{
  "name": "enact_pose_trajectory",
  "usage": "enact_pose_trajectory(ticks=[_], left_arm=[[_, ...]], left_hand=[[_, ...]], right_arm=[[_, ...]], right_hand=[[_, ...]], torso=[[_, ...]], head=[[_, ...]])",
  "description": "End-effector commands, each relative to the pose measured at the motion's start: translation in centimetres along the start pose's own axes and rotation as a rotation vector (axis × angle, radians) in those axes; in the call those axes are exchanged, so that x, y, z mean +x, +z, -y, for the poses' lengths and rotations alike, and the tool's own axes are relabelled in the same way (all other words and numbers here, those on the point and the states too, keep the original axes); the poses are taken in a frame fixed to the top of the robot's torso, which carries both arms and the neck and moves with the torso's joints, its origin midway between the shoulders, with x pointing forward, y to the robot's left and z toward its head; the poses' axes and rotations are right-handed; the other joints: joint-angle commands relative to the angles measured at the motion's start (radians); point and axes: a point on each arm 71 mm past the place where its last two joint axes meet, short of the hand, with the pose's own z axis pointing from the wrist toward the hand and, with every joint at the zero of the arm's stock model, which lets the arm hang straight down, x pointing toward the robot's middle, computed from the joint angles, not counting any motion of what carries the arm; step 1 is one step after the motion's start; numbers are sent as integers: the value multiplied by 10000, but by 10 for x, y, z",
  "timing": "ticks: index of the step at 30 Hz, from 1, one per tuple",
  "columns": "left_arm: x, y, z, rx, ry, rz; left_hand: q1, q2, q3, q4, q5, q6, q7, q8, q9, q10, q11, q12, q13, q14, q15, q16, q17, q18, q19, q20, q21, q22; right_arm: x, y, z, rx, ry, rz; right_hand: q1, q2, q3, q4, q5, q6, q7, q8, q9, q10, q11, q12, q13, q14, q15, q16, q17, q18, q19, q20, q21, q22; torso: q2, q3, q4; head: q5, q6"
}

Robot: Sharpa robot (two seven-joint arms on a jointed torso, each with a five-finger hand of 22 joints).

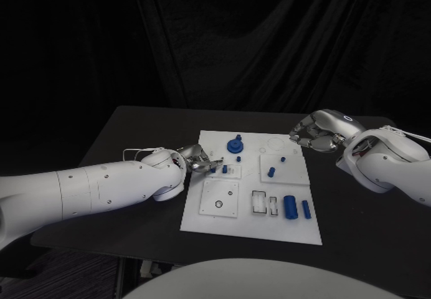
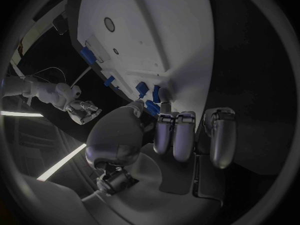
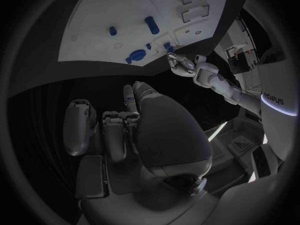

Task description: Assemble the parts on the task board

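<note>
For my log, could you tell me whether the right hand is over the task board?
No, the right hand hovers beside the task board's far right corner.

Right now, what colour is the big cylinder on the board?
Blue; the cylinder shows best in the head view.

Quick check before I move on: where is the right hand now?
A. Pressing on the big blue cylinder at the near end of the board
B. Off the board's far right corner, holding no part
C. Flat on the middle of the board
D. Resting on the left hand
B: in the head view the right hand sits beside the far right corner of the task board, fingers curled in with nothing between them.
</note>
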Motion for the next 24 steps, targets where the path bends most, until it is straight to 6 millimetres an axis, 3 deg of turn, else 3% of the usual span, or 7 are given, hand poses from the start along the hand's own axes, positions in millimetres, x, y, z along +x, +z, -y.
enact_pose_trajectory(ticks=[1,5,6,9,13,17,24], left_arm=[[9,0,-8,-367,119,-523],[8,1,-8,-330,88,-435],[8,1,-8,-312,77,-408],[8,1,-7,-245,48,-335],[8,1,-7,-204,44,-323],[8,1,-7,-167,57,-350],[8,2,-6,-53,65,-369]], left_hand=[[-205,71,-228,2,-57,-76,6,-35,8,1028,73,-43,2630,1075,70,26,2635,89,482,67,-44,2331],[-854,781,-904,6,-534,-30,12,-14,43,1028,82,-43,2630,1075,84,26,2635,91,477,79,-51,2329],[-877,901,-959,3,-495,-22,10,-8,50,1028,80,-43,2630,1075,85,26,2635,92,474,79,-56,2327],[-888,1327,-1085,3,-253,24,-5,31,80,1028,72,-43,2630,1075,80,26,2635,89,481,78,-42,2332],[-797,1825,-1239,-2,462,80,-33,84,123,1028,49,-43,2630,1075,61,26,2635,88,483,64,-38,2334],[-651,2078,-1326,-6,901,115,-52,114,145,1028,33,-43,2630,1075,48,26,2635,91,475,54,-48,2330],[-454,2300,-1398,-10,1317,271,-109,270,237,1028,-11,-43,2630,1075,16,26,2635,86,487,29,-28,2337]], right_arm=[[1,0,1,192,-11,-83],[2,0,1,186,-10,-90],[2,0,1,185,-10,-92],[2,0,1,183,-10,-101],[2,0,1,184,-10,-107],[2,0,1,185,-9,-114],[2,0,1,185,-6,-113]], right_hand=[[96,-21,49,-10,66,44,-38,-13,9,1041,15,26,2635,1055,-42,29,2635,-63,39,15,38,1891],[105,-18,57,-16,89,44,-38,-13,10,1041,15,26,2635,1055,-43,29,2635,-62,37,14,35,1890],[105,-18,57,-16,89,44,-38,-13,10,1041,15,26,2635,1055,-43,29,2635,-62,37,14,35,1890],[113,-11,66,-19,105,45,-39,-13,11,1041,14,26,2635,1055,-44,29,2635,-61,35,14,32,1889],[113,-11,66,-19,105,45,-39,-13,11,1041,14,26,2635,1055,-44,29,2635,-61,35,14,32,1889],[122,-3,78,-24,122,46,-39,-12,13,1041,14,26,2635,1055,-45,29,2635,-60,33,13,29,1888],[132,5,88,-29,138,48,-40,-11,14,1041,13,26,2635,1055,-45,29,2635,-59,29,12,24,1886]], torso=[[1,0,1],[1,0,-2],[-1,1,-2],[0,1,0],[1,0,0],[1,0,1],[1,1,0]], head=[[9,-1],[19,-1],[18,-1],[21,-1],[30,-1],[28,-1],[16,-1]])
